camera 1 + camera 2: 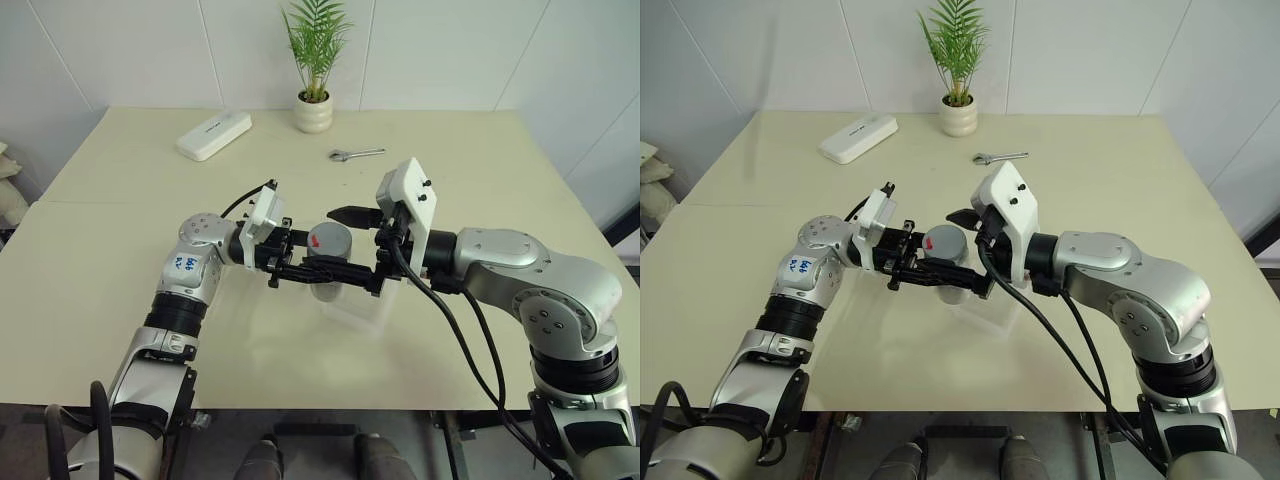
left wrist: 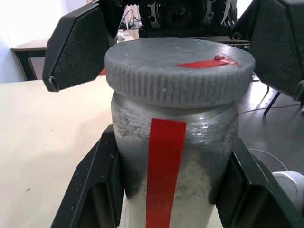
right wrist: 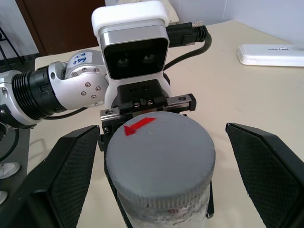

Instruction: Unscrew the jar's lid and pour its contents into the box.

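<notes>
Gray lid (image 3: 159,159) between spread right pincer (image 3: 161,171), left pincer (image 2: 173,190) clamping jar (image 2: 173,166)

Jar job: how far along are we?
Done: the left hand has the jar clamped by its body, held above the box. In hand: the right hand is open, fingers on either side of the lid, apart from it. Left: the lid is on the jar, so gripping, unscrewing and pouring all remain.
</notes>
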Controlling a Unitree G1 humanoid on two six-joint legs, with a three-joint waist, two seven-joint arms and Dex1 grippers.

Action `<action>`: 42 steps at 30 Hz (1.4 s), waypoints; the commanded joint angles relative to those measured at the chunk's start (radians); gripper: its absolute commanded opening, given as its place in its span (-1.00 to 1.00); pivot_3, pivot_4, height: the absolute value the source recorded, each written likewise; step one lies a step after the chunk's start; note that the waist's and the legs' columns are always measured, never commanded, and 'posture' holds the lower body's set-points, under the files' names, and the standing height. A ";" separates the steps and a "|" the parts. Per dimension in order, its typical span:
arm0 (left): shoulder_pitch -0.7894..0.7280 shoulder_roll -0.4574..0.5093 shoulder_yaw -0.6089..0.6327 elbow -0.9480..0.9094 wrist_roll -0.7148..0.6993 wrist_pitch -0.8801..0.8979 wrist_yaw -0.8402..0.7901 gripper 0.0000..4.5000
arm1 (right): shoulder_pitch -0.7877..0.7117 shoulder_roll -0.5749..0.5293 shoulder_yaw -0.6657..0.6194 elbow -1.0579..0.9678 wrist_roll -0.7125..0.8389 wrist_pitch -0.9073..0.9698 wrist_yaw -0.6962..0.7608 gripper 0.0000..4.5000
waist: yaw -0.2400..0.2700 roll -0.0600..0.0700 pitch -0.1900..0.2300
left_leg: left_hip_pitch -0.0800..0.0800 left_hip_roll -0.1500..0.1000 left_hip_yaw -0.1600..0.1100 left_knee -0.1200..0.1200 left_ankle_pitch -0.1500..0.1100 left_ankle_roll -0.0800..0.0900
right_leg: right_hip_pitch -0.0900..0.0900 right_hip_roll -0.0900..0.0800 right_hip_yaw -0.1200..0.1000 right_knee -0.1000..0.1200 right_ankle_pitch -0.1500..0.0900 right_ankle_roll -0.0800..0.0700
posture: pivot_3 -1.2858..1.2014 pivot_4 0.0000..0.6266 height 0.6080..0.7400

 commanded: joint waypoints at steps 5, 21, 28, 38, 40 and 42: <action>-0.023 0.003 0.013 -0.018 -0.003 0.000 0.005 -0.12 | -0.017 0.008 -0.015 -0.018 -0.003 -0.011 0.009 0.13 | 0.000 0.000 0.000 | 0.000 0.000 0.000 0.000 0.000 0.000 | 0.000 0.000 0.000 0.000 0.000 0.000 | 0.03 -0.52 1.00; 0.003 0.013 -0.006 -0.047 0.005 0.029 -0.009 -0.12 | -0.087 -0.016 -0.054 0.013 -0.032 -0.051 0.044 0.13 | 0.000 0.000 0.000 | 0.000 0.000 0.000 0.000 0.000 0.000 | 0.000 0.000 0.000 0.000 0.000 0.000 | 0.03 -0.52 1.00; 0.036 0.025 -0.024 -0.077 0.014 0.040 -0.023 -0.12 | -0.121 -0.043 -0.070 0.037 -0.062 -0.074 0.080 0.13 | -0.001 0.000 0.000 | 0.000 0.000 0.000 0.000 0.000 0.000 | 0.000 0.000 0.000 0.000 0.000 0.000 | 0.03 -0.52 1.00; 0.068 0.041 -0.038 -0.115 0.014 0.066 -0.026 -0.12 | -0.141 -0.084 -0.083 0.064 -0.106 -0.117 0.127 0.13 | 0.000 0.000 0.000 | 0.000 0.000 0.000 0.000 0.000 0.000 | 0.000 0.000 0.000 0.000 0.000 0.000 | 0.03 -0.52 1.00; 0.073 0.040 -0.039 -0.122 0.013 0.071 -0.024 -0.12 | -0.144 -0.087 -0.086 0.069 -0.111 -0.123 0.134 0.13 | -0.001 0.000 0.000 | 0.000 0.000 0.000 0.000 0.000 0.000 | 0.000 0.000 0.000 0.000 0.000 0.000 | 0.03 -0.52 1.00; 0.077 0.039 -0.038 -0.127 0.010 0.074 -0.019 -0.12 | -0.147 -0.089 -0.089 0.073 -0.112 -0.123 0.138 0.13 | -0.001 0.000 0.000 | 0.000 0.000 0.000 0.000 0.000 0.000 | 0.000 0.000 0.000 0.000 0.000 0.000 | 0.03 -0.52 1.00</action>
